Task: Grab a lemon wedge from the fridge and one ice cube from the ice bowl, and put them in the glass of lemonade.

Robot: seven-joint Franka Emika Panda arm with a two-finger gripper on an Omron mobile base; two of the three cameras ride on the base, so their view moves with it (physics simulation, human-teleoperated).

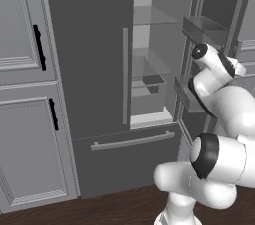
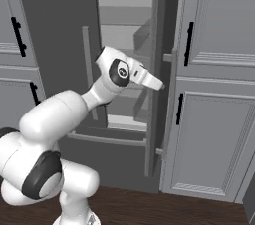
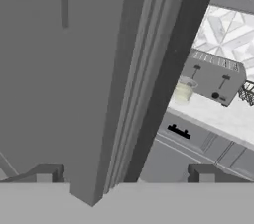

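1. One fridge [image 1: 94,59] door is swung open on the right; its edge runs between the fingertips [image 3: 47,173] in the hand view
2. The hand [image 3: 126,176] is spread wide with nothing in it, right beside that door
3. The glass of lemonade [image 3: 184,90] sits on the counter beside the toaster, well off behind the door
4. Can't spot the lemon wedge on the glass shelves [image 1: 152,17], too small or hidden
5. I'd say swing the hand clear of the door edge first, then go in level between shelves, slow, so nothing gets clipped
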